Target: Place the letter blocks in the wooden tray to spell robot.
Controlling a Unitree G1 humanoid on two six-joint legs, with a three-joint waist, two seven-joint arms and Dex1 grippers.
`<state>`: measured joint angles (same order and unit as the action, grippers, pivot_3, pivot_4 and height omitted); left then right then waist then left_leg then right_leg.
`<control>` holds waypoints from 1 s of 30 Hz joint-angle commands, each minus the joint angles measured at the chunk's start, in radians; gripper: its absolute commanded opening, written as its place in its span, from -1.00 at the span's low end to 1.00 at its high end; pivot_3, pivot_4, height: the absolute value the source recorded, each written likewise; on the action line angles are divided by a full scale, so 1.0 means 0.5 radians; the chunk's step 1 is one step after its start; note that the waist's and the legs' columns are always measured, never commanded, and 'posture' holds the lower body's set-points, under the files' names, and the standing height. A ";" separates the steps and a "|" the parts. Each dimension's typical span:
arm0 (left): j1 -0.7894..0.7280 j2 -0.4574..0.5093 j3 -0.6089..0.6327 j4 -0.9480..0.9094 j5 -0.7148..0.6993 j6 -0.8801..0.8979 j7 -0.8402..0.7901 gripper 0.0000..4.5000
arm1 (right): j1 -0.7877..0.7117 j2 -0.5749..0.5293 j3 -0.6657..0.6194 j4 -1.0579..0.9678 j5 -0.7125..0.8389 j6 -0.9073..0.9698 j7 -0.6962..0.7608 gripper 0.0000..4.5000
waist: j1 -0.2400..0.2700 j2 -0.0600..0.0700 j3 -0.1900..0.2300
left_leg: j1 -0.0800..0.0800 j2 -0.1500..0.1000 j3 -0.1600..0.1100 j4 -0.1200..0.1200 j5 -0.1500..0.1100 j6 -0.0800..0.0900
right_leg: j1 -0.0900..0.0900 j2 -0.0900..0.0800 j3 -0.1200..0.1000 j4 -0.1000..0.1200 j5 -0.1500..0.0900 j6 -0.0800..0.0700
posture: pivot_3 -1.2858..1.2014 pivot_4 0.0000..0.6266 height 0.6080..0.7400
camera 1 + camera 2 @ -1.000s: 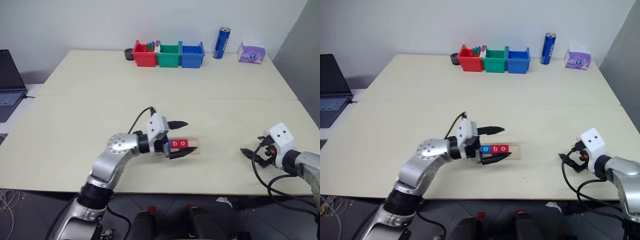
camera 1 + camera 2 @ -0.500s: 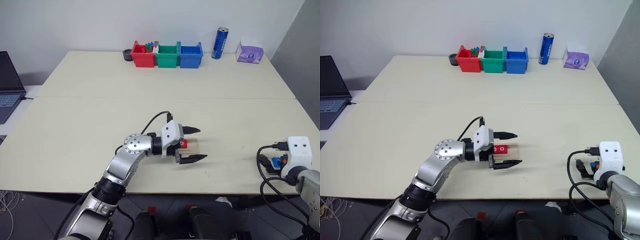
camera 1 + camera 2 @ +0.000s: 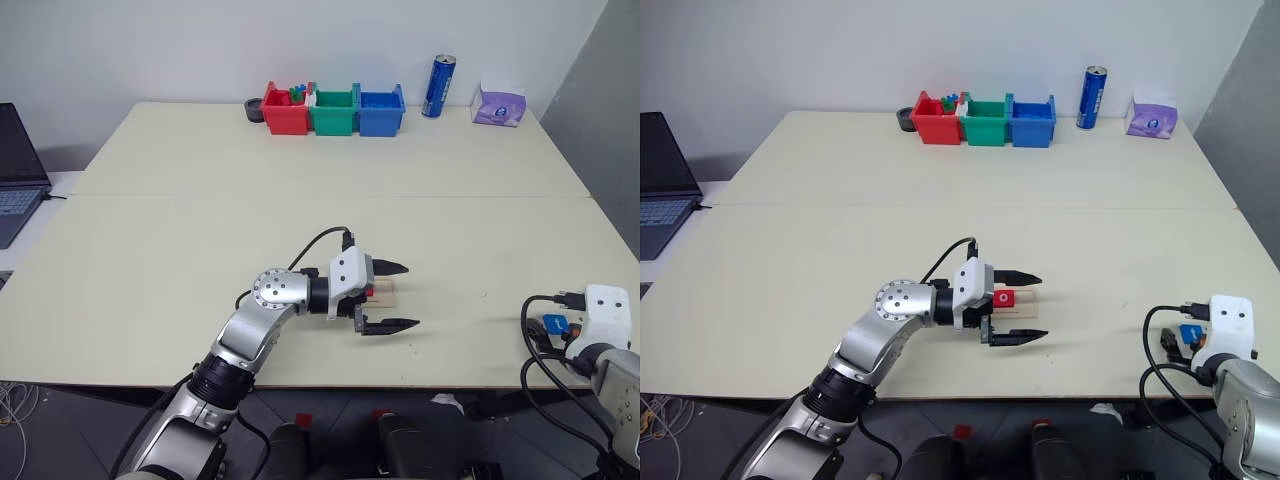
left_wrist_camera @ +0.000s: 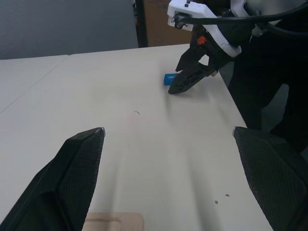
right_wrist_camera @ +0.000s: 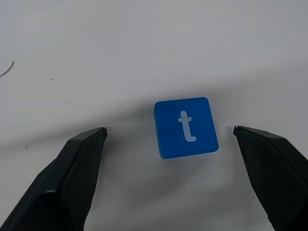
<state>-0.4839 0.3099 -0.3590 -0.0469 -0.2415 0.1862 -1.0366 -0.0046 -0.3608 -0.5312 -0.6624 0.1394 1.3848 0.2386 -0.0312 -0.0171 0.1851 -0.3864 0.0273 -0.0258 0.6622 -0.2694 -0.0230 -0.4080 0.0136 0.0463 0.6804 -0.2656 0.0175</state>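
Blue t block (image 5: 186, 127) lies alone between the right gripper's (image 5: 169, 132) parted jaws; left gripper (image 3: 392, 296) gapes.

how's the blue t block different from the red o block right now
The blue t block is blue and bears a white t; the red o block is red with a white o. The t block lies loose on the bare table near the right gripper, while the o block sits in the wooden tray beside the left gripper. Both are small flat square tiles with white letters.

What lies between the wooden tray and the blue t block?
Only bare table lies between the wooden tray and the blue t block, as the left eye view shows.
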 commanded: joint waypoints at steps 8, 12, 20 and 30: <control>0.016 0.007 0.045 -0.153 -0.045 0.054 0.037 1.00 | 0.005 0.001 -0.005 0.125 0.031 -0.137 -0.005 -0.20 | 0.000 0.000 0.000 | 0.000 0.000 0.000 0.000 0.000 0.000 | 0.001 0.000 0.000 -0.001 0.000 0.000 | 0.03 -0.52 1.00; 0.034 0.017 0.058 -0.183 -0.048 0.075 0.060 1.00 | -0.033 -0.014 0.052 0.156 0.036 -0.153 -0.019 -0.35 | 0.000 -0.001 0.000 | 0.001 0.000 0.000 0.001 0.000 0.000 | 0.002 0.000 0.000 -0.001 0.000 0.000 | 0.03 -0.52 1.00; 0.117 0.209 0.233 -0.238 -0.065 0.084 0.068 1.00 | -0.375 0.138 0.489 0.240 0.082 -0.105 -0.086 -0.35 | -0.062 -0.001 0.000 | 0.007 0.004 0.001 -0.003 0.000 0.000 | 0.003 0.004 0.002 0.001 0.001 -0.001 | 0.03 -0.52 1.00; 0.537 0.494 0.460 -0.638 -0.130 0.248 0.186 1.00 | -0.624 0.398 0.745 0.186 0.070 0.197 -0.211 -0.35 | -0.031 -0.001 0.000 | -0.003 0.006 -0.007 -0.005 0.000 0.000 | -0.002 -0.001 0.001 -0.002 -0.002 -0.005 | 0.03 -0.52 1.00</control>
<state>-0.2142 0.5545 -0.1494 -0.3081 -0.2859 0.3051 -0.9609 -0.3236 -0.1718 -0.1713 -0.5456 0.1581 1.4465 0.1294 -0.0469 -0.0176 0.1850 -0.3883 0.0301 -0.0294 0.6601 -0.2695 -0.0232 -0.4091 0.0121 0.0467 0.6795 -0.2668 0.0150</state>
